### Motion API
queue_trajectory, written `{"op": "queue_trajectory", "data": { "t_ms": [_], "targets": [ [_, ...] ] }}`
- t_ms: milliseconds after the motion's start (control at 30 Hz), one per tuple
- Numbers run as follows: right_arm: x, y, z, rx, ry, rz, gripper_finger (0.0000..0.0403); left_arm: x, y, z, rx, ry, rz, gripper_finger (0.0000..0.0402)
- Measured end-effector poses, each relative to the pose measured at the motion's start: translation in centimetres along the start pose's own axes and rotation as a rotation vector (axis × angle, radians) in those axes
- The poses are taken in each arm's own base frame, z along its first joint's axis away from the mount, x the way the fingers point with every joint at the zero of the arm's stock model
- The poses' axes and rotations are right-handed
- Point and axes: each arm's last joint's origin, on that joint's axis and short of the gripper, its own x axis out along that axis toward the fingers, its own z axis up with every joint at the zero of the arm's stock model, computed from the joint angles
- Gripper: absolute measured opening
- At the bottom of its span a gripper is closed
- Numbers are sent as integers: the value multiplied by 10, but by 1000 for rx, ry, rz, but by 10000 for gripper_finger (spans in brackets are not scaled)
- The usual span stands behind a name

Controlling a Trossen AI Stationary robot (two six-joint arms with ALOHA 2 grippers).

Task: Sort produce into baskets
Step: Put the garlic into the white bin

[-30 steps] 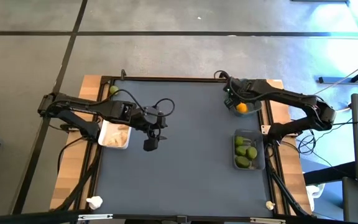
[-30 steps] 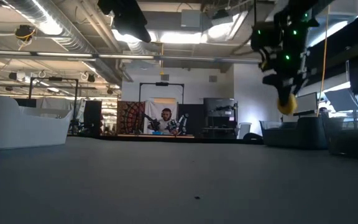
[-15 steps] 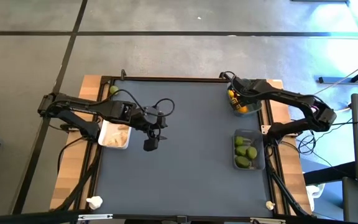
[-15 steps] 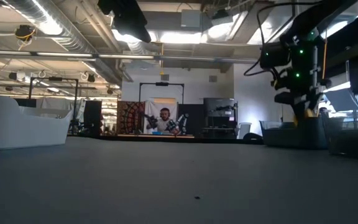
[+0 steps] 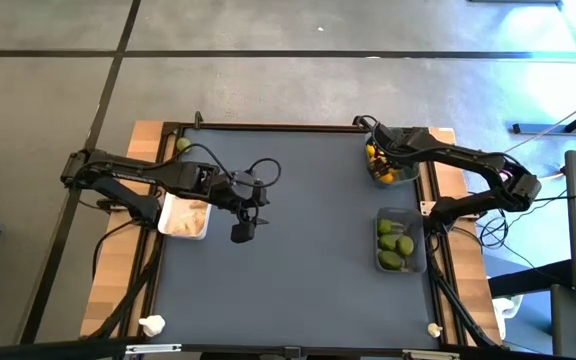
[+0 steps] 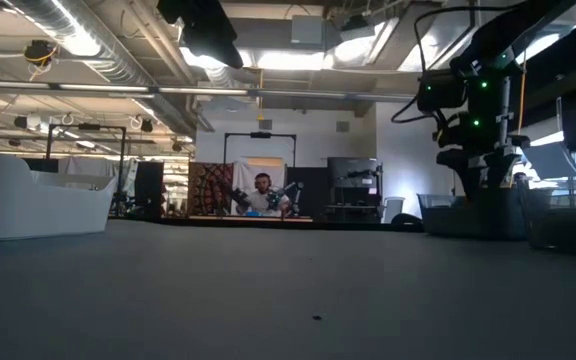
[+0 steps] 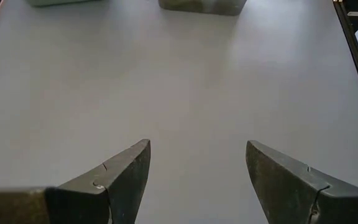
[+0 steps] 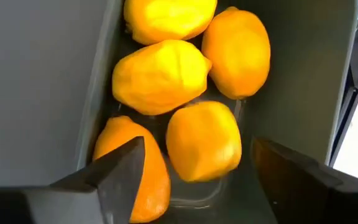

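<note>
The right claw (image 8: 194,180) is spread wide and holds nothing. Right under it are five lemons (image 8: 160,76) in the blue-grey basket (image 5: 393,172). A bit further off sits the dark basket (image 5: 401,264) with the limes (image 5: 396,246).

The left claw (image 7: 197,180) is spread too, over the bare table (image 7: 179,81). Just behind that arm is the white basket (image 5: 184,215) with the tan pieces.

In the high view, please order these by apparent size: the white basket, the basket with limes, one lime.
1. White basket and basket with limes: about equal, so not ranked.
2. One lime: clearly the smallest.
</note>
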Motion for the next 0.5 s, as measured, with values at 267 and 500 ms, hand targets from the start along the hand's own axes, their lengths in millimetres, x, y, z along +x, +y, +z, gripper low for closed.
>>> {"op": "queue_trajectory", "data": {
  "t_ms": [267,500],
  "targets": [
    [-18,2,4,-43,-68,27,306,0,0,0,0,0,0,260],
    [-68,30,2,-120,-274,175,292,0,0,0,0,0,0,260]
  ]
}}
